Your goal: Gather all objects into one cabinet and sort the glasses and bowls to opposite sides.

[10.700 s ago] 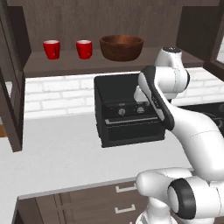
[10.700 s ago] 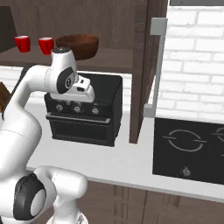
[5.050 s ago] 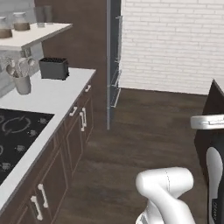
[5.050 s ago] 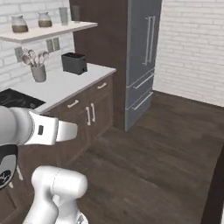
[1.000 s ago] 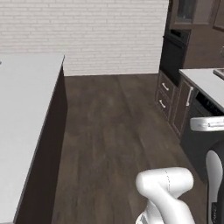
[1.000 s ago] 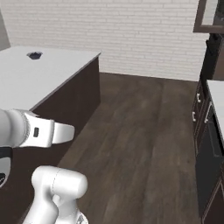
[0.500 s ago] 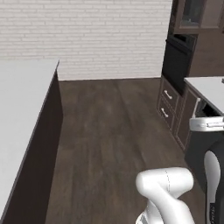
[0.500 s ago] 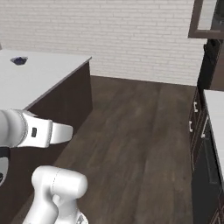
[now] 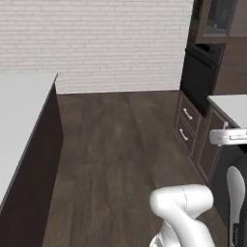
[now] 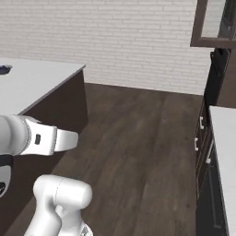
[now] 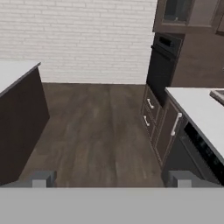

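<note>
Two spread fingers [image 11: 43, 179] of the tool [image 11: 112, 179] — empty — face bare floor [image 11: 96, 127]

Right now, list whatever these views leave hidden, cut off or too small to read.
- Small dark thing on the island counter: right base view, cut by the left edge and too small to name.
- Upper cabinet: left base view, cut by the top edge, contents unreadable behind the glass.
- Claw: hand view, open and empty, just the finger tips rise above the bottom band.
- Wall oven: hand view, controls too small.
</note>
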